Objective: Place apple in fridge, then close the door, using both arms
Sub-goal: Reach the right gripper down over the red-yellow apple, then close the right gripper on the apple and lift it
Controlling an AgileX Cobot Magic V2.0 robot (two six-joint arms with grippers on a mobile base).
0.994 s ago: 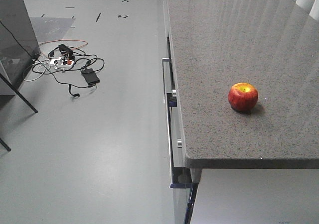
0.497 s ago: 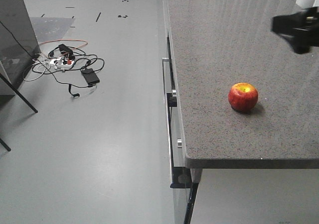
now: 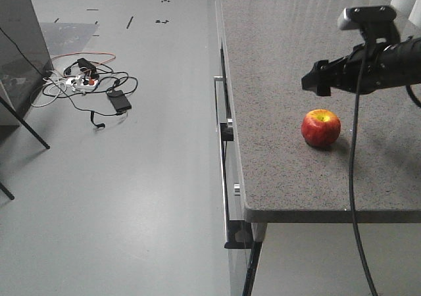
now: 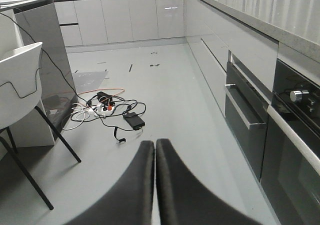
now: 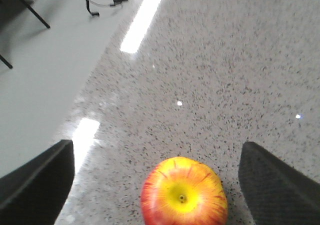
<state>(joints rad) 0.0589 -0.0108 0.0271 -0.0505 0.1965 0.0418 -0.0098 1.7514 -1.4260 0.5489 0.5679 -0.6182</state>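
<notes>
The red apple (image 3: 321, 127) with a yellow patch at its stem sits on the grey speckled counter (image 3: 289, 59), near the front corner. My right gripper (image 3: 312, 83) hangs above and just behind it, apart from it. In the right wrist view the apple (image 5: 183, 195) lies low between the two wide-open fingers (image 5: 35, 177), touching neither, so the right gripper (image 5: 157, 185) is open. My left gripper (image 4: 154, 147) is shut with nothing in it, over the floor. The fridge and its door are out of view.
The counter's left edge (image 3: 230, 112) drops to drawers with metal handles (image 3: 220, 131). A tangle of cables and a power strip (image 3: 85, 82) lies on the floor. A dark grey panel (image 3: 20, 46) and black chair legs (image 3: 26, 122) stand at the left. An oven front (image 4: 295, 130) is at the right.
My right arm has come in from the right and moved left and down over the counter to hang just above the apple. The apple has not moved.
</notes>
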